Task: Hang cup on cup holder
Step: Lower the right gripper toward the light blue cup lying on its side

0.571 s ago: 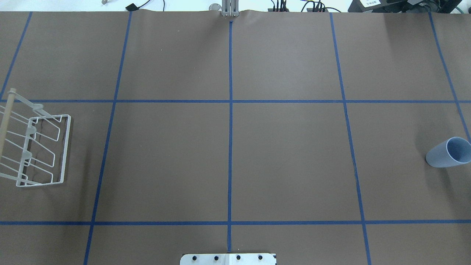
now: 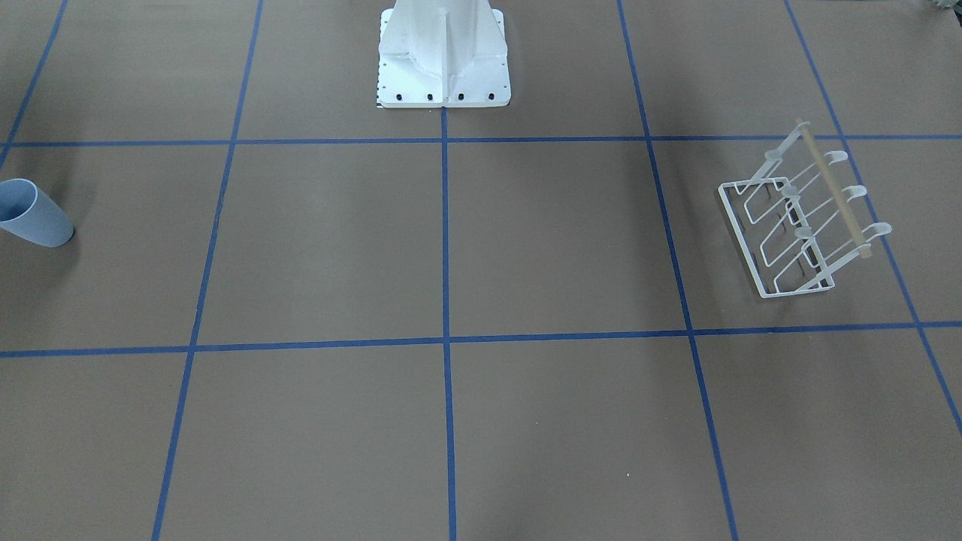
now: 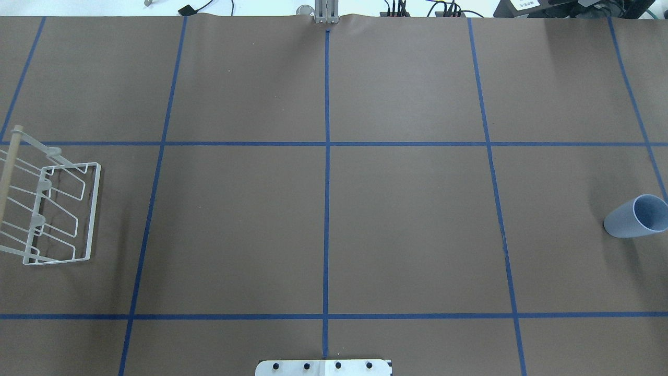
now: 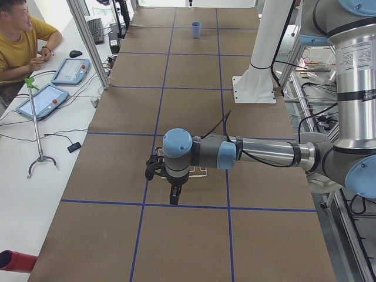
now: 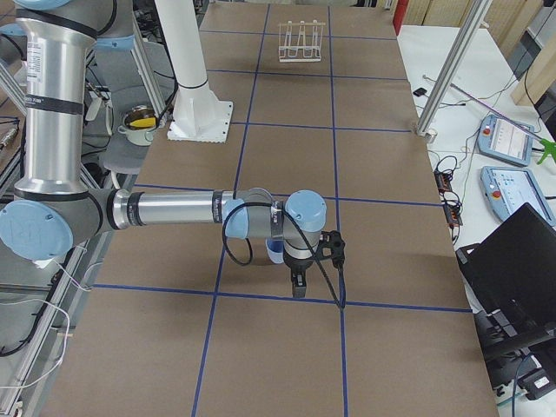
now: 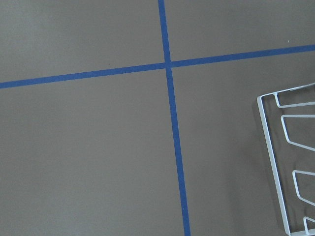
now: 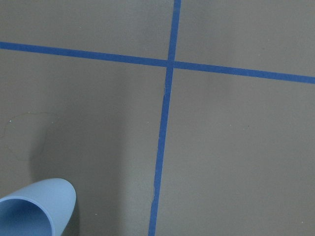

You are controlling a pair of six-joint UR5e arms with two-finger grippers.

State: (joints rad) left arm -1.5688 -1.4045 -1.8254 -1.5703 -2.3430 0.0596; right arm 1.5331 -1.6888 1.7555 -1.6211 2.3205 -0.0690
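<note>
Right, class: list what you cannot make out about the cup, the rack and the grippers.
- Left gripper: only in exterior left; open or shut unclear.
- Right gripper: only in exterior right; likewise unclear.
- Cup: clipped by overhead's right edge; mostly behind the right arm in exterior right.
- Cup holder: clipped by overhead's left edge; mostly behind the left arm in exterior left.

No legible text, no readable labels, numbers, signs

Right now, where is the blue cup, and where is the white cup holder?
cup [image 2: 39,219]: exterior front-facing view, on its outer side wall.
cup holder [image 2: 834,190]: exterior front-facing view, on the middle of its wooden bar.
</note>
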